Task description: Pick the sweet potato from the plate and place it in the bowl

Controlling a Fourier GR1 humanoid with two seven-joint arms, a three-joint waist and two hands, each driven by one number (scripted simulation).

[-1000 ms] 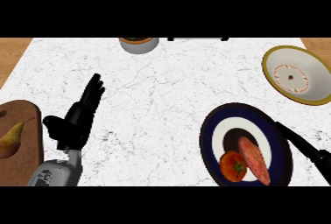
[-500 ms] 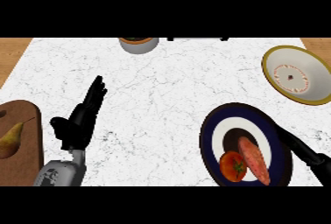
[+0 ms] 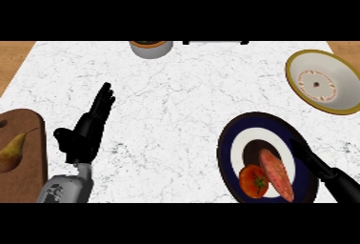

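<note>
Sweet potato (image 3: pixel 277 174) lies on the dark-rimmed plate (image 3: pixel 232 143) at lower right of the counter, long axis running up-down with a slight tilt, resting on the plate's lower right part. Tomato (image 3: pixel 253 181) sits just beside it on its left, touching or nearly so. Right hand (image 3: pixel 315 164) comes in from the lower right corner, straight fingers pointing up-left over the plate's right rim, just right of the sweet potato; holds nothing, can't tell if it touches the potato. Bowl (image 3: pixel 325 81), cream with yellow rim and a reddish ring inside, sits at the upper right, well apart from the plate. Left hand (image 3: pixel 85 131) is at left over the white marble counter (image 3: pixel 183 95), fingers straight and pointing up, thumb out to the side, nothing in it. Wooden board (image 3: pixel 32 157) at the left edge carries a pear (image 3: pixel 14 151). Small pot (image 3: pixel 150 47) at top centre, cut off by the view's edge.
</note>
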